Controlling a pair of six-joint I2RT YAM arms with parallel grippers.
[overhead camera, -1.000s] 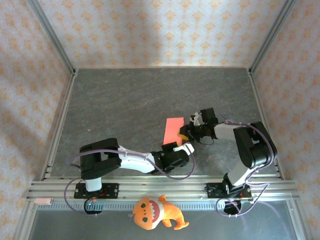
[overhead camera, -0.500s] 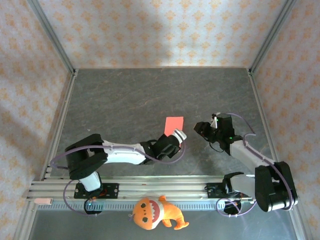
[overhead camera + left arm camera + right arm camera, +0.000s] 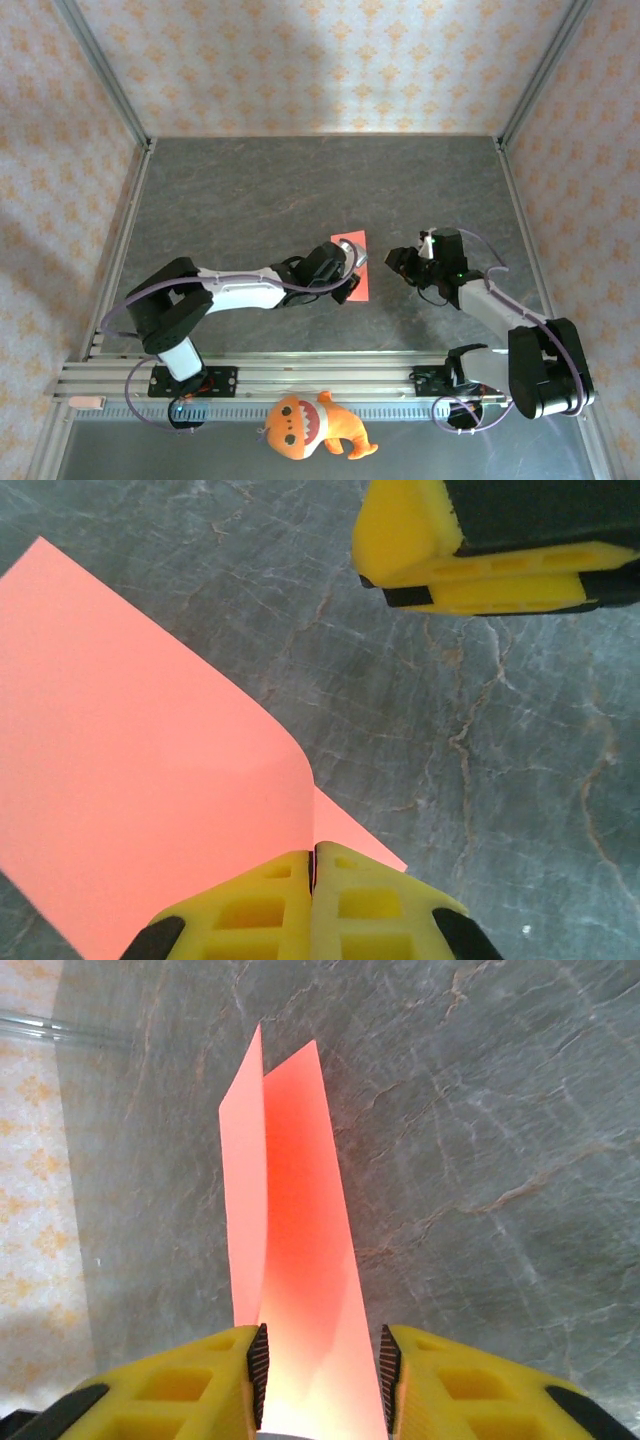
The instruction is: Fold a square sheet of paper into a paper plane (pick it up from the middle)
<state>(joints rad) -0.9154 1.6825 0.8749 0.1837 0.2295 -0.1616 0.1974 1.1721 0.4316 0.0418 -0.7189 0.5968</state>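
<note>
Paper sheet [image 3: 150, 780], partly folded, one flap raised, mid-counter [image 3: 250, 190]; long axis near-to-far. Left fingers [image 3: 255, 910] together, clamped on sheet's edge. Right fingers [image 3: 180, 1385] apart, just right of sheet, not touching.

From above, your left claw [image 3: 347, 256] lies over the square sheet of paper [image 3: 360, 286], so the part beneath its fingers is hidden from you, and any crease beside it is too small to read. In the right wrist view, the sheet's near end drops past the bottom edge between the fingers of the right claw [image 3: 320, 1345]. You cannot tell whether the pads touch it. In the left wrist view, the sheet runs off the frame left of and below the left claw. That claw's fingers are cropped at the bottom, and the right claw's finger [image 3: 470, 540] ahead is cut by the top and right edges
</note>
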